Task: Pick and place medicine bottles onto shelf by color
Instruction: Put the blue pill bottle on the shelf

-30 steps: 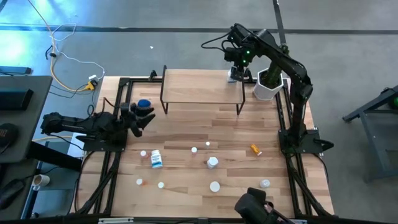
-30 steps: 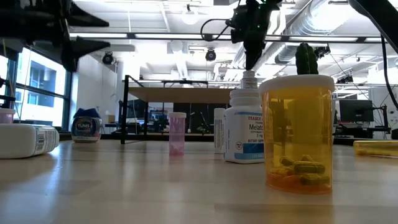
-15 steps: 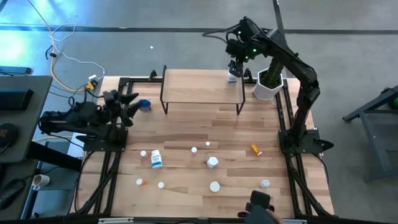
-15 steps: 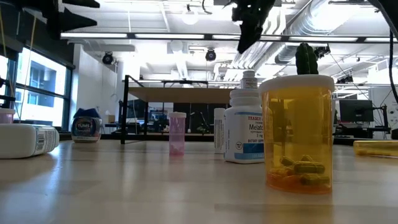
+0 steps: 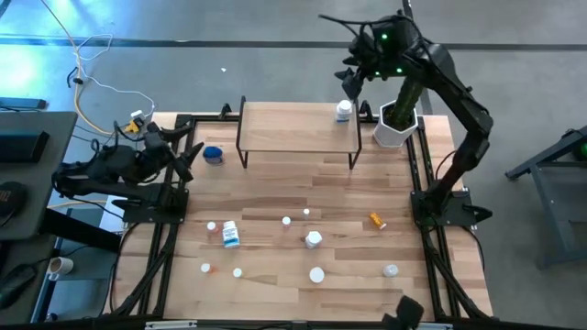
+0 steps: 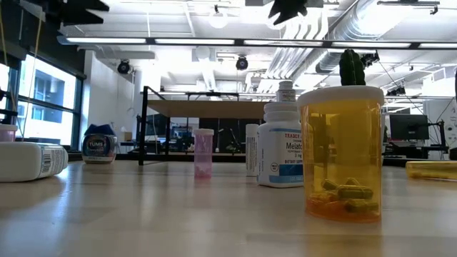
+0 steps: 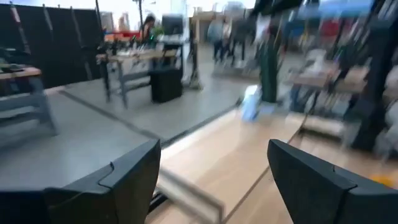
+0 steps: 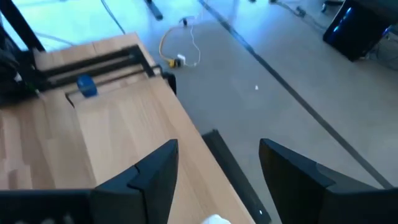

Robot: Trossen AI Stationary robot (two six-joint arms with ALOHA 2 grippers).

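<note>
Bottles: small, light, hard, smooth medicine bottles (image 5: 314, 240) lie scattered around the surface (image 5: 275, 197); one white bottle (image 5: 344, 111) stands on the shelf (image 5: 293, 128), at 1 o'clock.
Grab spot: probably around the round sides.
Left gripper (image 5: 174, 147): 9 o'clock, jaws apart, empty.
Right gripper (image 5: 353, 78): above the shelf, jaws apart, empty.

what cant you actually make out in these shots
- Small bottles on the table, high view: too small to read labels or tell contents, e.g. the white one.
- Orange bottle, low view: blocks what stands behind it.
- Left wrist view: motion blur, so the bluish thing cannot be identified.
- Right wrist view: the white bottle is cut off by the picture's edge.
</note>
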